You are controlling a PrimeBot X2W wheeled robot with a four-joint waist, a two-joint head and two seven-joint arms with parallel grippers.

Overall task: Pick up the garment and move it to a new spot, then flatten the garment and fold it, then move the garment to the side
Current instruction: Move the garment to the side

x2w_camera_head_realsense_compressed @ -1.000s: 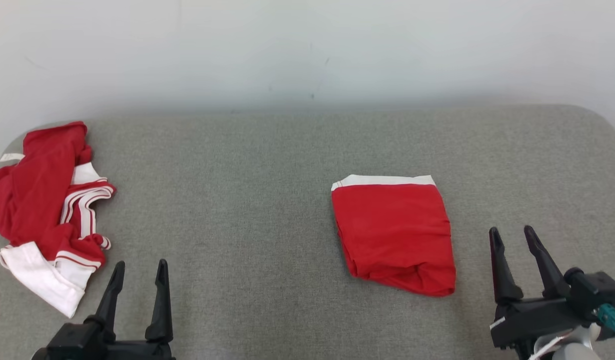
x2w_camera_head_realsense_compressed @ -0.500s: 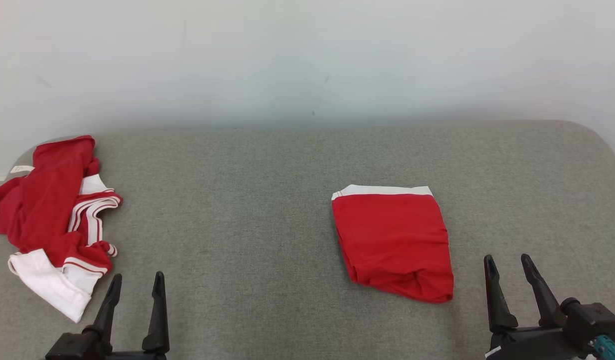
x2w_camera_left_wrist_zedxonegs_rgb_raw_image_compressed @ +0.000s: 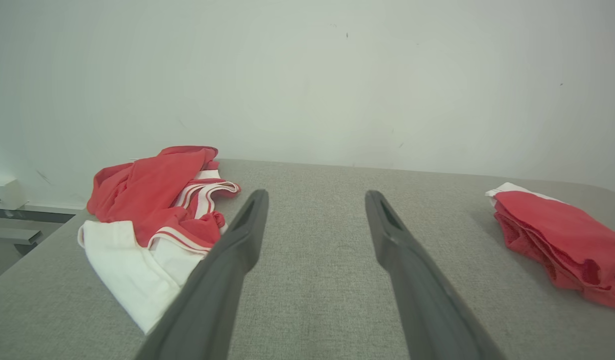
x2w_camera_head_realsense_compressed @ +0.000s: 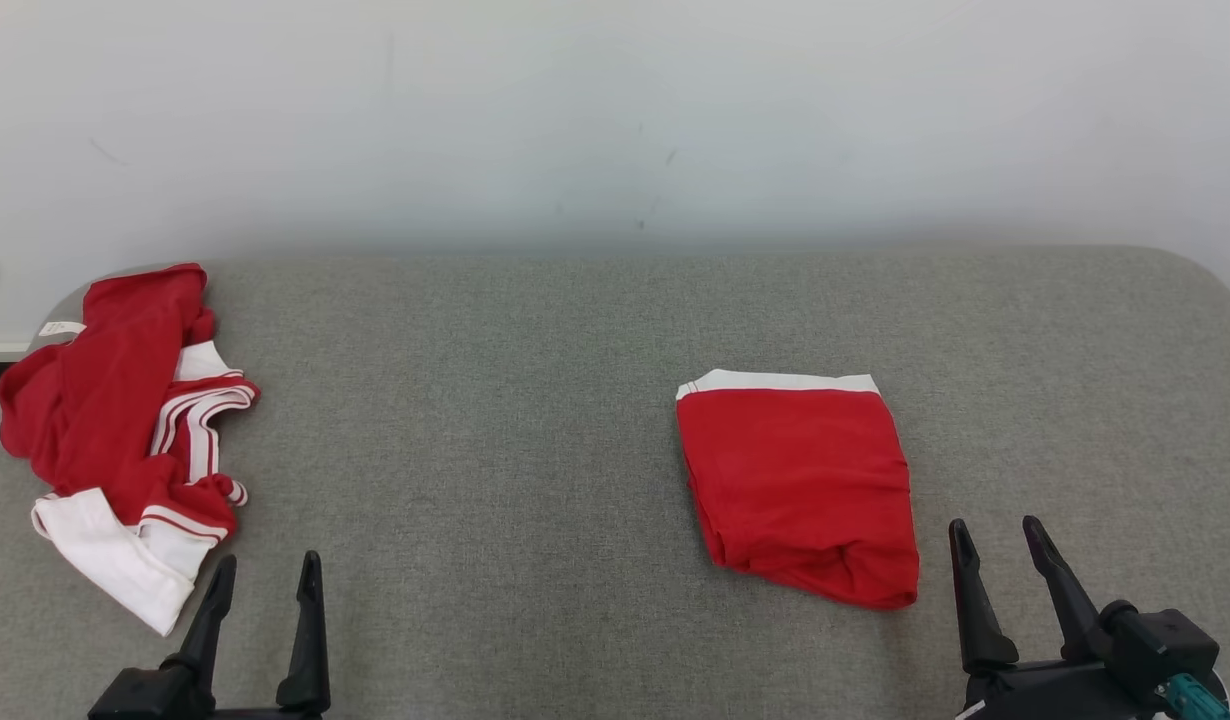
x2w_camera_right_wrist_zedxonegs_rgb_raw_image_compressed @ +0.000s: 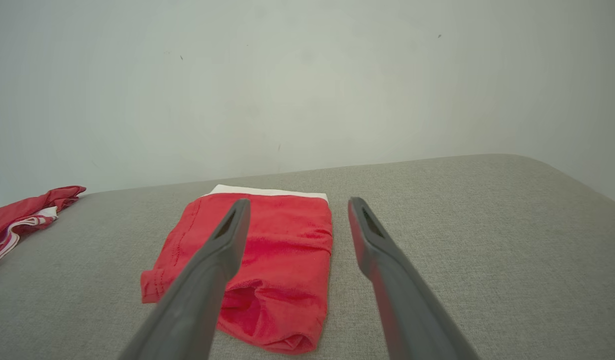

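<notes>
Right gripper (x2w_camera_head_realsense_compressed: 994, 530) is empty with its jaws spread wide, and it has drawn back toward the robot. The folded red shorts (x2w_camera_head_realsense_compressed: 800, 490) lie released just ahead and to its left on the grey counter (x2w_camera_head_realsense_compressed: 495, 400), white waistband at the far edge. Left gripper (x2w_camera_head_realsense_compressed: 267, 562) is also open and empty, with crumpled red-and-white clothes (x2w_camera_head_realsense_compressed: 125, 440) ahead-left of it. Judgement: the fold is finished and let go. Whether this spot already counts as "the side" is unclear.

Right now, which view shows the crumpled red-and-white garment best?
The head view: the crumpled garment lies whole, seen from above. The left wrist view shows it partly behind the left claw; the right wrist view catches one edge, cropped.
</notes>
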